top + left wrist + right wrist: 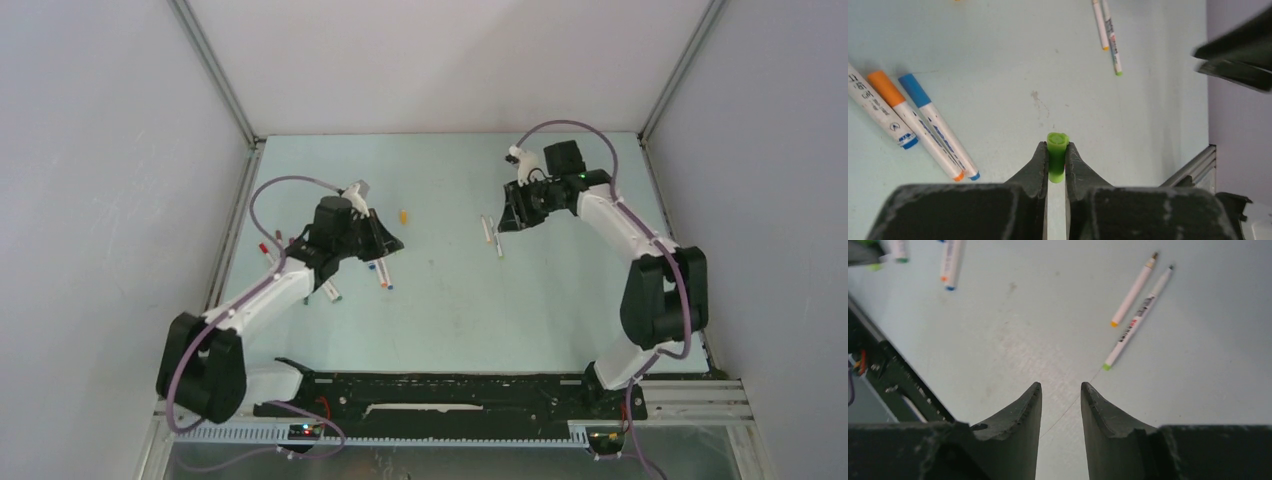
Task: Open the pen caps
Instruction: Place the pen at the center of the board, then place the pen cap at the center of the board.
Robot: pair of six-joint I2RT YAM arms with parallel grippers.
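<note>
My left gripper [1056, 148] is shut on a small green pen cap [1057, 159] and holds it above the table; in the top view it [386, 241] hangs over the left cluster of pens. A yellow cap [403, 215] lies on the table just beyond it. My right gripper [1060, 388] is open and empty above the table, near two uncapped white pens, one with an orange tip [1134, 289] and one with a green tip [1137, 320]. These two pens also show in the top view [492, 235] beside the right gripper [508, 219].
Two white pens with an orange cap [883, 81] and a blue cap [913, 90] lie under my left gripper, beside a third white pen [875, 107]. More pens [330, 291] lie under the left arm. Grey walls enclose the table; a black rail [450, 395] runs along the near edge.
</note>
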